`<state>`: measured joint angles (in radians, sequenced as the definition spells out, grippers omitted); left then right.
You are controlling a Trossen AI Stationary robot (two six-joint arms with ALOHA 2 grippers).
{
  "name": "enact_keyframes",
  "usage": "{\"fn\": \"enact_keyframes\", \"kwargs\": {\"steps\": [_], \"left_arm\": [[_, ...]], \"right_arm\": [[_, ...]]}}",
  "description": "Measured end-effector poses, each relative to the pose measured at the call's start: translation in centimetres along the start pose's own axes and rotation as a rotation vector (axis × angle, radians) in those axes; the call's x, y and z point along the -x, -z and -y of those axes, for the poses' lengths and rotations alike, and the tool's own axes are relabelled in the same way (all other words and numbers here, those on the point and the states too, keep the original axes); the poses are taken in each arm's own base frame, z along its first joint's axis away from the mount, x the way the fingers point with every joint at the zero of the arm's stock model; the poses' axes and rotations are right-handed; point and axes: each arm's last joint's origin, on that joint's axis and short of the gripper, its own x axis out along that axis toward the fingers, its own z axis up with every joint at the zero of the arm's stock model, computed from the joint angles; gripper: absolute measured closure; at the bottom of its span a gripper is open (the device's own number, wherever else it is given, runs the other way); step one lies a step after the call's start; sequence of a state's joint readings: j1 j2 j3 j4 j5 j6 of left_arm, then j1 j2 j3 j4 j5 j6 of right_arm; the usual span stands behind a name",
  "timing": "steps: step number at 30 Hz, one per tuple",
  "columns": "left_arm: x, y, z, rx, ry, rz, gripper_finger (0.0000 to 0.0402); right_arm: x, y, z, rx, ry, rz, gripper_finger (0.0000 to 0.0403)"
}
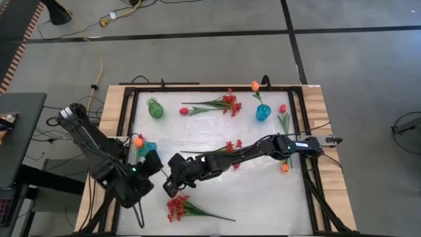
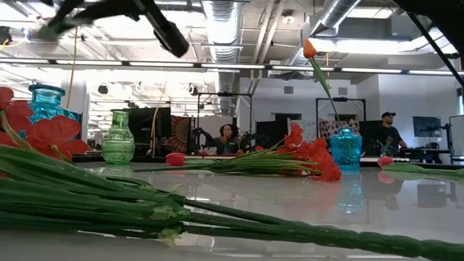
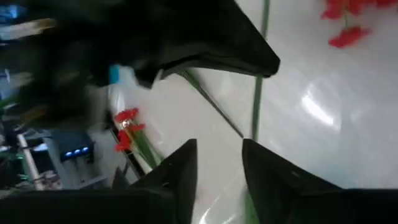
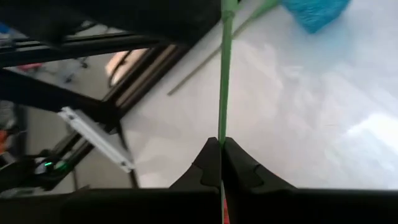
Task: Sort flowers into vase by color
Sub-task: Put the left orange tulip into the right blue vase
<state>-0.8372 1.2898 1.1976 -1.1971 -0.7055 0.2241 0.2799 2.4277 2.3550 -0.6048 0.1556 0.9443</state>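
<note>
My right gripper (image 4: 221,146) reaches across the table to its near left (image 1: 172,184) and is shut on a thin green flower stem (image 4: 224,74). The flower's orange head shows beside my left gripper; a speck of red shows behind the fingers. My left gripper (image 3: 219,146) stands open close by (image 1: 158,164), with the same stem (image 3: 256,93) running past one fingertip. A blue vase (image 1: 146,149) stands beside it. Another blue vase (image 1: 263,112) holds an orange tulip (image 1: 255,85). A green vase (image 1: 155,108) stands at the far left. My right gripper pinches the green stem (image 4: 221,138) between its two fingertips. The stem runs on straight ahead of the fingers toward my left arm, above the table top. My left gripper: the stem passes right by one fingertip (image 3: 252,149); I cannot tell whether they touch.
A red spray (image 1: 176,207) lies near the front edge, its stems (image 2: 145,210) close to the low camera. A red tulip (image 1: 185,110) and a red spray (image 1: 230,103) lie at the back. Another spray (image 1: 233,146) lies mid-table; a red tulip (image 1: 283,108) and an orange tulip (image 1: 284,168) lie at the right.
</note>
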Motion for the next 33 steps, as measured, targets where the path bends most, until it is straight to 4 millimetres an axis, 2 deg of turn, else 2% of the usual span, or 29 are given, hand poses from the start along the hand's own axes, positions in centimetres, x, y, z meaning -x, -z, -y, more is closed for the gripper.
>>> {"fn": "enact_keyframes", "kwargs": {"steps": [4,8,12,15,18,22,28,33], "left_arm": [[2.6,1.3,-1.2,0.163,0.031,0.189,0.0254],[5.5,3.0,-2.7,0.361,0.059,0.419,0.0247],[7.9,5.1,-4.2,0.551,0.063,0.605,0.0247],[8.7,6.6,-4.7,0.641,0.068,0.664,0.0246],[8.8,7.5,-4.8,0.68,0.051,0.671,0.0246],[8.0,7.8,-4.2,0.708,-0.007,0.641,0.0246],[6.0,7.3,-3.1,0.751,-0.164,0.582,0.0246],[4.7,6.9,-3.8,0.82,-0.31,0.559,0.0246]], "right_arm": [[0.8,-0.2,0.2,0.008,0.07,0.032,0.038],[2.7,-1.1,0.1,0.017,0.139,0.072,0.0381],[5.4,-2.0,0.2,0.044,0.273,0.162,0.0381],[8.7,-2.8,-0.3,0.074,0.357,0.279,0.038],[12.4,-3.5,-0.7,0.106,0.434,0.368,0.0381],[16.5,-3.9,0.2,0.142,0.557,0.403,0.0381],[23.3,-4.0,4.1,0.158,0.742,0.431,0.0381],[29.5,-2.8,8.6,0.143,0.773,0.524,0.0381]]}}
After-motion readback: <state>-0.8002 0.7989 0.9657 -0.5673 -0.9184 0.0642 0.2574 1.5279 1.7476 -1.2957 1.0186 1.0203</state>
